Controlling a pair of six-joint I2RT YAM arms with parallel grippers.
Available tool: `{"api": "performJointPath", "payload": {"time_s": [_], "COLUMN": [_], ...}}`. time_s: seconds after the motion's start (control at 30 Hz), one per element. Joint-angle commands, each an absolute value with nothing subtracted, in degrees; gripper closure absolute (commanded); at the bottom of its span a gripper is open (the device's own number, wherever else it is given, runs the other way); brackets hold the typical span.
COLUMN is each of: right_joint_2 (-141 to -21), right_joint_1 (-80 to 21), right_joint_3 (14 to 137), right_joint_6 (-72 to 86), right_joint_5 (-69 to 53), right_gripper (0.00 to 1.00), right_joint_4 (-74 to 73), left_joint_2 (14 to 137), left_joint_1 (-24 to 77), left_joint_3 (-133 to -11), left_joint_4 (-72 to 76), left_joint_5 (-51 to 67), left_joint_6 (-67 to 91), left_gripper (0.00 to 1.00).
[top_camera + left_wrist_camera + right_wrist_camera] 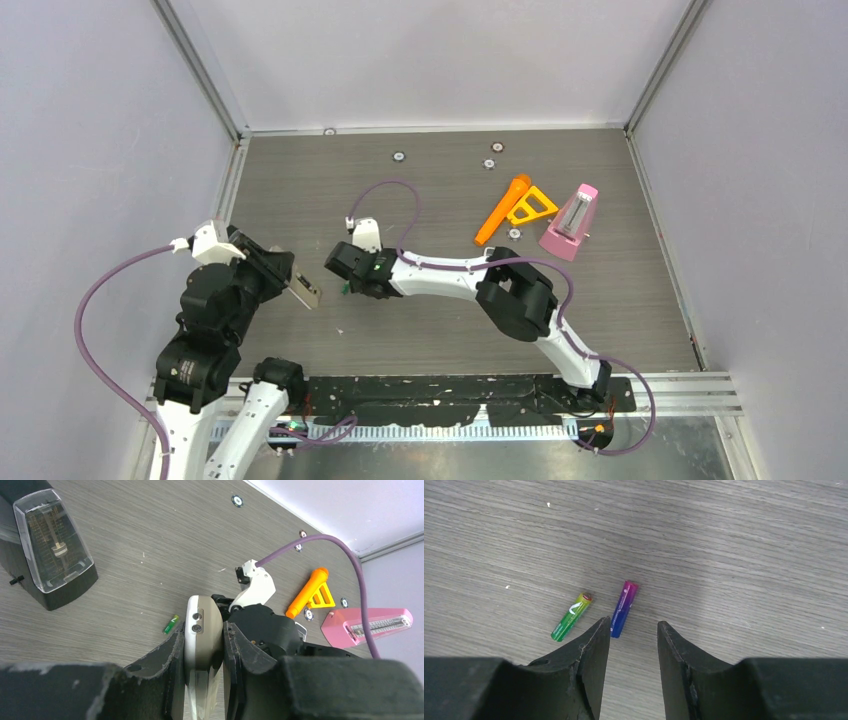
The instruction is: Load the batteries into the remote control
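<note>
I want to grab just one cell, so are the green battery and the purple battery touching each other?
Apart. The right wrist view shows bare table between the green battery and the purple battery along their whole length.

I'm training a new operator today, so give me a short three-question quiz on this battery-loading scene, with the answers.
1. True or false: the left end effector is shut on the remote control.
2. Which lies nearer the gap of the right end effector? A green battery; B purple battery; C a dark battery.
3. Is either of those batteries gripped?
Key: 1 true; 2 B; 3 no, both lie loose on the table.
</note>
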State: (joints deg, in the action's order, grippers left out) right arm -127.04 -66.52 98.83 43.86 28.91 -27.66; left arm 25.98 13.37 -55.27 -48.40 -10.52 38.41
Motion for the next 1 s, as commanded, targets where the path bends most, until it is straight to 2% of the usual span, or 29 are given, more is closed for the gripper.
{"api": "performJointPath", "payload": {"time_s": [0.0,0.2,0.37,0.6,0.77,0.97], "right_joint_2": [-129.2,-131.4,-133.7,-130.5,-120.9,-101.6], "right_joint_1": [-66.6,-66.6,-66.6,-65.8,-64.9,-64.0], "right_joint_3": [103.5,105.4,106.7,102.2,92.7,74.2], "right_joint_6": [46.3,45.9,44.1,42.6,39.5,36.7], "right_joint_5": [30.4,29.5,29.9,30.8,30.0,31.1], "right_gripper": [0.55,0.57,0.67,0.94,0.95,0.95], "right_joint_4": [-28.7,-29.0,-31.9,-31.1,-27.4,-23.0], "left_joint_2": [25.5,25.8,25.5,25.1,25.3,25.6], "left_joint_1": [13.1,13.1,13.1,13.1,13.1,13.1], "left_joint_3": [-55.8,-55.5,-55.0,-53.6,-51.9,-46.3], "left_joint_4": [-47.7,-47.2,-47.1,-47.1,-45.2,-34.7], "left_joint_5": [-11.8,-11.9,-11.7,-10.5,-4.1,13.2], "left_joint_6": [37.3,36.8,37.2,37.9,38.5,40.6], "left_gripper": [1.0,1.0,1.0,1.0,1.0,1.0]}}
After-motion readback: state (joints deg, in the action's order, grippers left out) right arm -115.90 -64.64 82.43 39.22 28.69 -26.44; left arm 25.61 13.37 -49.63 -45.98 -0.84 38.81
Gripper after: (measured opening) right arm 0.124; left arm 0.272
